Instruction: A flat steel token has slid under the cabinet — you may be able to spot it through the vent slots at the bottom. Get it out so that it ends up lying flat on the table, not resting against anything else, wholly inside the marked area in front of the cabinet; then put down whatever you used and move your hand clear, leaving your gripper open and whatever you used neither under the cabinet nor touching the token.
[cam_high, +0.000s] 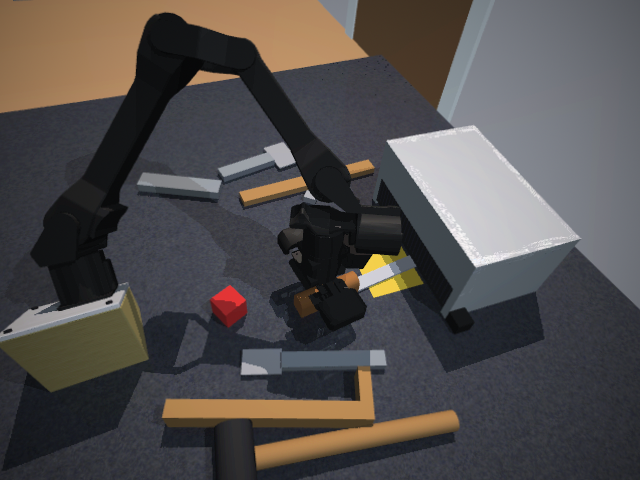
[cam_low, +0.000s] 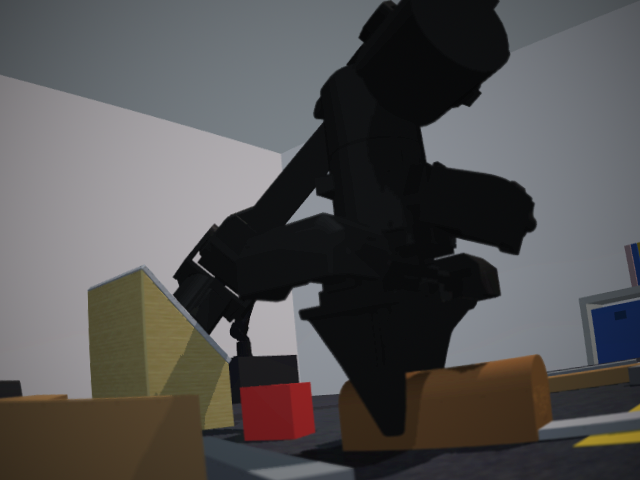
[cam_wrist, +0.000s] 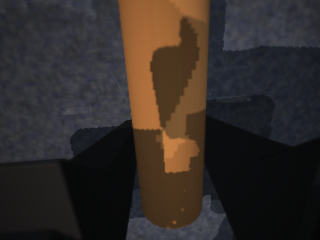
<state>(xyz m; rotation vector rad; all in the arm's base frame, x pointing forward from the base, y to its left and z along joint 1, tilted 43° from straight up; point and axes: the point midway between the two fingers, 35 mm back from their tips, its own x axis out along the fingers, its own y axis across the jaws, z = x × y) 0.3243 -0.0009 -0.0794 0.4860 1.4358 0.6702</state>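
Note:
My gripper (cam_high: 316, 294) (cam_low: 395, 415) (cam_wrist: 165, 126) is shut on the orange-brown handle (cam_high: 303, 305) (cam_low: 480, 408) (cam_wrist: 165, 30) of a flat-bladed tool, low over the table. Its pale steel blade (cam_high: 381, 275) (cam_low: 589, 425) points toward the cabinet (cam_high: 496, 196) and lies across the yellow marked area (cam_high: 397, 286) (cam_low: 610, 439). The blade's far end is at the dark vent front (cam_high: 433, 273); whether it reaches beneath is unclear. The arm hides part of the marked area. The steel token is not visible in any view.
A red cube (cam_high: 228, 305) (cam_low: 273, 413) is left of the handle. Nearer the top camera are a grey flat tool (cam_high: 325, 360), an L-shaped wooden stick (cam_high: 268, 410) and a mallet (cam_high: 356, 439). A black block (cam_high: 459, 320) is by the cabinet's corner. A wooden bar (cam_high: 273, 191) lies behind.

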